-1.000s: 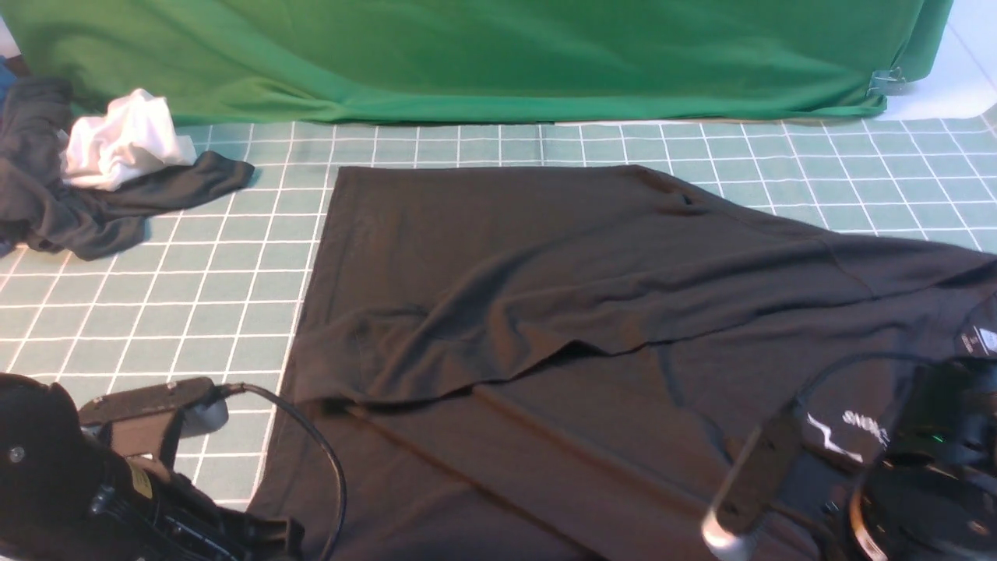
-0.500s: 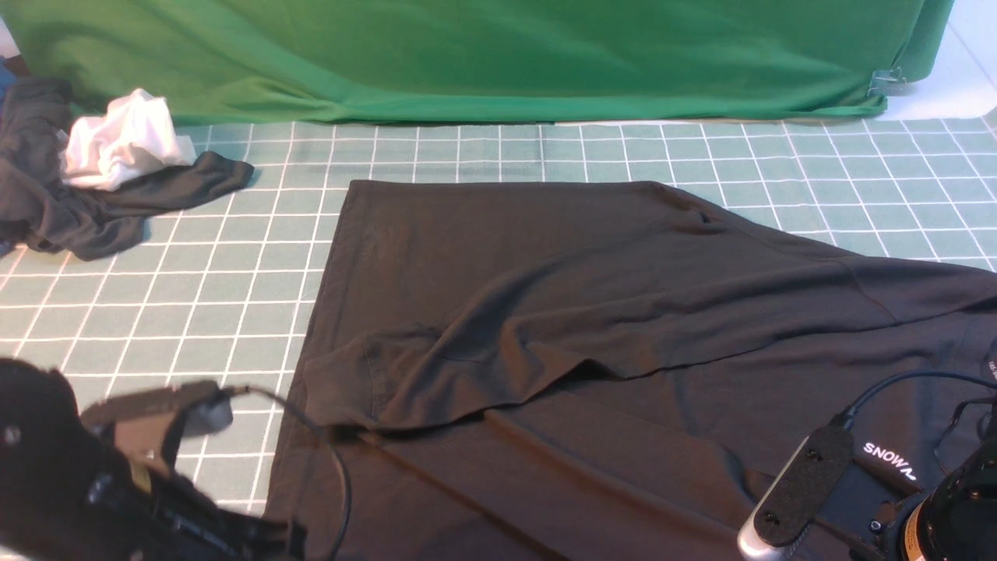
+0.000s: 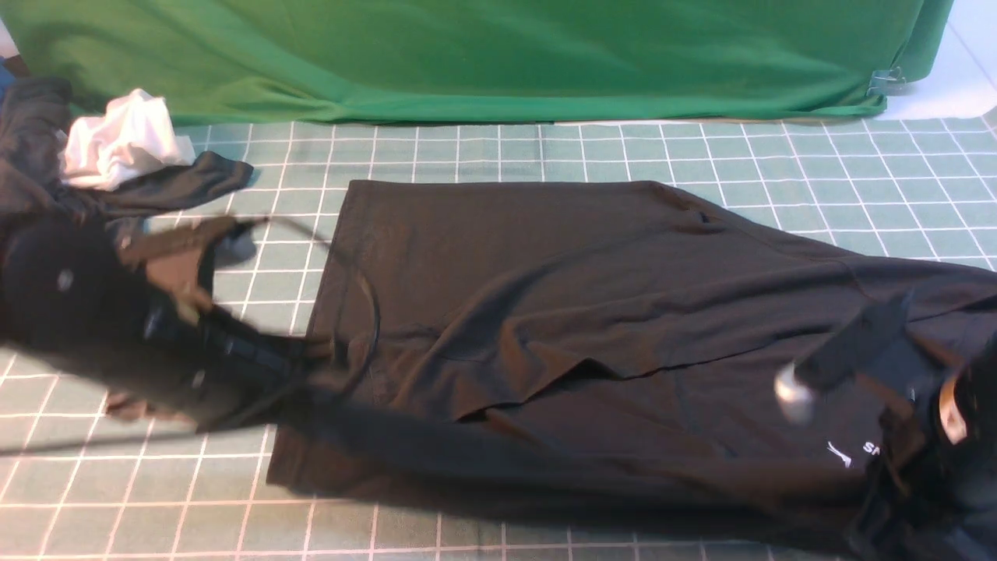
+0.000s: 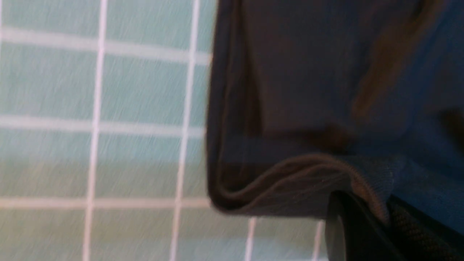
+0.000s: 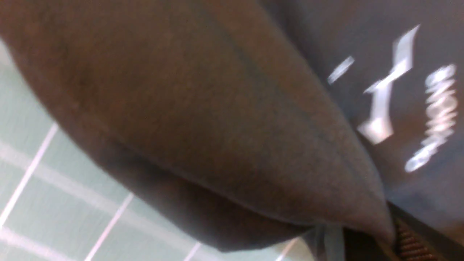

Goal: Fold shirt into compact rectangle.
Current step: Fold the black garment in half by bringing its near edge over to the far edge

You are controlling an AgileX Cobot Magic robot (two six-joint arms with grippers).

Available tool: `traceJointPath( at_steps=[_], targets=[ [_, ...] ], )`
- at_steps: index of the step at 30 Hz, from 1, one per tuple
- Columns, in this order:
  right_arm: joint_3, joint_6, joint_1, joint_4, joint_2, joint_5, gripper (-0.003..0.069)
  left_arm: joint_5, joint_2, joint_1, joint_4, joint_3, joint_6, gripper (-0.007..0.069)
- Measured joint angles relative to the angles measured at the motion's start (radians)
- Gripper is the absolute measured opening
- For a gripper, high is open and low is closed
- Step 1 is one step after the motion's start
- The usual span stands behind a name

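The black shirt [image 3: 592,288] lies spread across the grid mat, with a fold ridge running over its middle. Its white print [image 3: 849,452] shows near the right arm, and again blurred in the right wrist view [image 5: 384,105]. My left gripper [image 3: 308,358] is shut on the shirt's near-left hem corner, with ribbed cloth pinched between the fingers [image 4: 384,212]. My right gripper [image 3: 888,460] is shut on the shirt's near-right edge, and a bulging fold [image 5: 224,127] hangs from its jaws [image 5: 389,235]. Both held edges hang above the mat. The arms are motion-blurred.
A smaller dark grey garment [image 3: 93,202] with a white cloth [image 3: 117,140] lies at the back left. The green backdrop cloth [image 3: 467,54] hangs along the far edge, held by a metal clip [image 3: 888,80]. Bare teal mat [image 3: 195,514] shows along the front.
Both arms have risen and moved away from me, carrying the shirt's near edge with them. A strip of mat now shows in front of the shirt. The far part has barely shifted.
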Motion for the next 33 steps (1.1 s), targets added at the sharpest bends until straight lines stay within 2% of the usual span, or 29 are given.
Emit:
traceJointPath(
  at_steps=[7,23,26,33],
  targets=[
    [-0.239,-0.045,-0.103,-0.001,0.179,0.003,0.0036,-0.040,0.140,0.085,-0.007,-0.216,0.020,0.0016],
    [-0.826,-0.077,-0.180,-0.021,0.657,0.001,0.0036,-0.218,0.505,0.182,-0.061,-0.490,0.038,0.0016],
    [-0.874,-0.083,-0.185,-0.027,0.702,-0.011,0.0036,-0.233,0.548,0.182,-0.073,-0.530,0.052,0.0016],
    [-0.923,-0.084,-0.203,-0.066,0.790,-0.151,0.0040,-0.338,0.653,0.182,-0.101,-0.587,0.070,0.0016]
  ],
)
